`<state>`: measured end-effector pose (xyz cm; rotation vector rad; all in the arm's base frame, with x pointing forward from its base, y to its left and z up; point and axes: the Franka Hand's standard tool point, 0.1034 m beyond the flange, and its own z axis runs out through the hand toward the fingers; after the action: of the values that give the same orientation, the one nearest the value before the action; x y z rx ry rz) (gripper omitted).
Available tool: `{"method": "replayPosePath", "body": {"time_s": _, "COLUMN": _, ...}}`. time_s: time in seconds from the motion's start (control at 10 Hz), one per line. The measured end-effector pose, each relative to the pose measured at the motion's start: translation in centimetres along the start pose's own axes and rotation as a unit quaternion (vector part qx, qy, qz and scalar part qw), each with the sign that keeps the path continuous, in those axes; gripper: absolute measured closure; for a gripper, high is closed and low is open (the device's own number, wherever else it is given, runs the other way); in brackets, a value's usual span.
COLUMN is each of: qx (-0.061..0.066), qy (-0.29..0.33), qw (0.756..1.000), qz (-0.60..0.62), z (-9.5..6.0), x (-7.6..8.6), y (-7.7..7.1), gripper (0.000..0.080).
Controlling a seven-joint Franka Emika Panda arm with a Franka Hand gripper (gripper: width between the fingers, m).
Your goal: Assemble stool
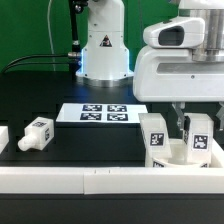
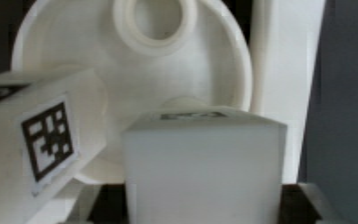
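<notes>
Stool seat point(image 1: 183, 155): was recorded at the exterior view's right, beside the white rail point(image 1: 80, 182), between two tagged legs point(image 1: 155, 138). Third leg point(image 1: 35, 132): was noted well apart, at the exterior view's left of the marker board point(image 1: 100, 112). Gripper point(image 1: 187, 122): was positioned over the seat; whether anything was grasped could not be told.

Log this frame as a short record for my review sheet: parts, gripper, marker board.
seat: exterior view's right, behind the rail
leg A: upright at the seat
leg B: upright, between the fingers
leg C: loose on table, exterior view's left
gripper: over leg B; grip unclear
marker board: mid-table
</notes>
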<state>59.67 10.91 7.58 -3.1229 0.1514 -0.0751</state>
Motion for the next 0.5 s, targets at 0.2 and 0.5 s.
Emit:
{"method": "replayPosePath", "body": {"time_s": 0.2, "qx": 0.009, "qy": -0.006, "qw": 0.988, "qz": 0.155, "z": -0.13, "x": 0.10, "y": 0.16, "gripper": 0.0466}}
{"method": "replayPosePath", "body": {"time_s": 0.5, "qx": 0.039, "qy": -0.011, "qw": 0.914, "qz": 0.404, "z": -0.10, "x": 0.33, "y": -0.16, "gripper": 0.0466}}
